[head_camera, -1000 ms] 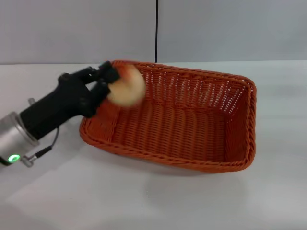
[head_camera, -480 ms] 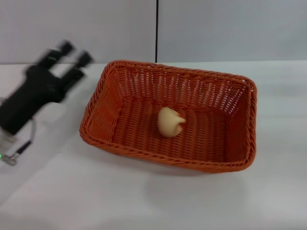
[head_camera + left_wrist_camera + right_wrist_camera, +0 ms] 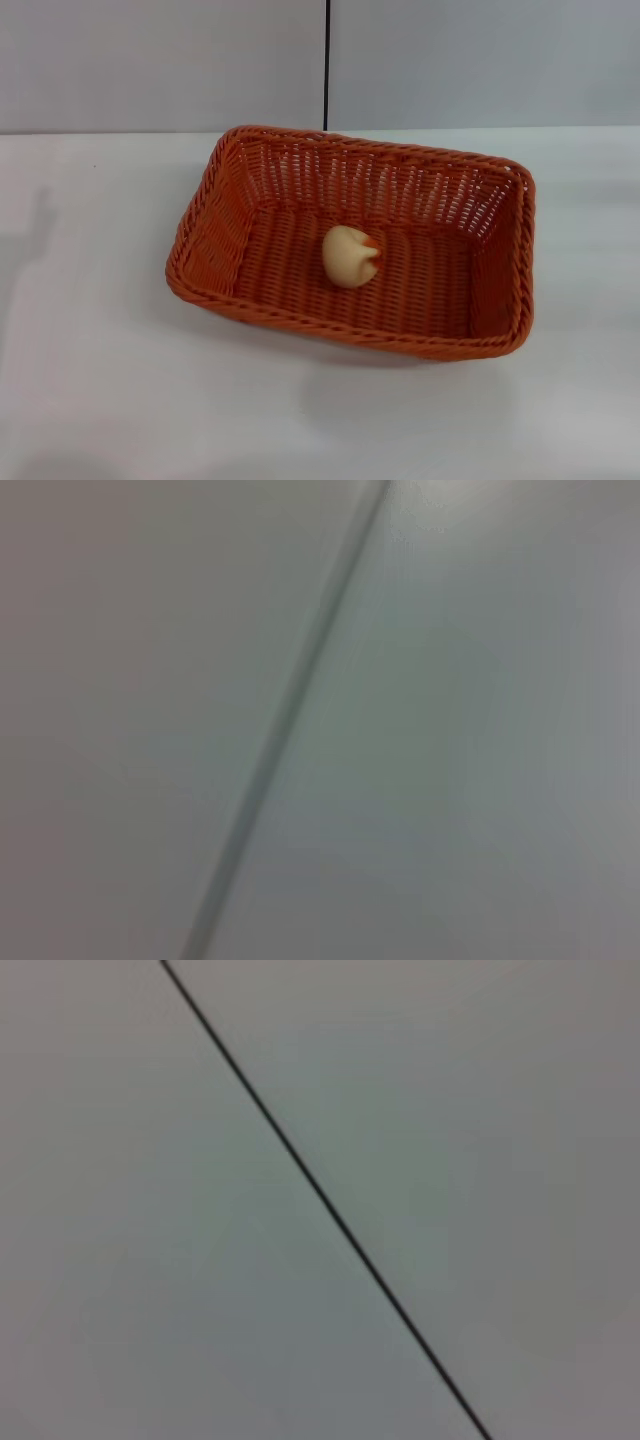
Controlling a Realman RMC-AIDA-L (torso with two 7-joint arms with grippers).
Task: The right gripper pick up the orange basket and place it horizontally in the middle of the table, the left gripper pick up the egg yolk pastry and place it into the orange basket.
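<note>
The orange basket (image 3: 350,240) lies lengthwise across the middle of the white table (image 3: 110,380) in the head view. Inside it, on the woven floor near the centre, rests the egg yolk pastry (image 3: 349,256), a pale cream lump tipped on its side with a bit of orange showing at its right edge. Neither the left gripper nor the right gripper appears in any view. Both wrist views show only a grey wall with a dark seam line.
A grey wall with a vertical dark seam (image 3: 326,65) stands behind the table. White tabletop surrounds the basket on all sides, with a faint shadow at the far left edge (image 3: 40,215).
The left gripper let the pastry go into the basket, then drew back to the left and left the head view. The pastry settled on the basket floor.
</note>
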